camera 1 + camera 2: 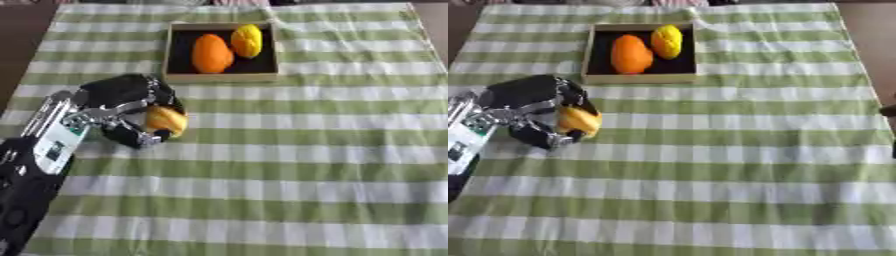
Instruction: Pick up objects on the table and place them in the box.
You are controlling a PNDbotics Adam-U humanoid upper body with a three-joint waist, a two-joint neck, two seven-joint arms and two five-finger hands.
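Left hand (122,112) curled round yellow-orange fruit (166,120), low over desk (289,190); pick step underway; next: lift, carry to box (220,76) holding orange fruit (212,53) and yellow fruit (247,40); release in free space.

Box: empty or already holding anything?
Not empty. The box holds two things side by side: an orange fruit and a yellow fruit. A third yellow-orange piece is outside, in the left robot hand.

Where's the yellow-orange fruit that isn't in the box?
At the table's left side, the yellow-orange fruit sits inside the left hand, nearer than the box.
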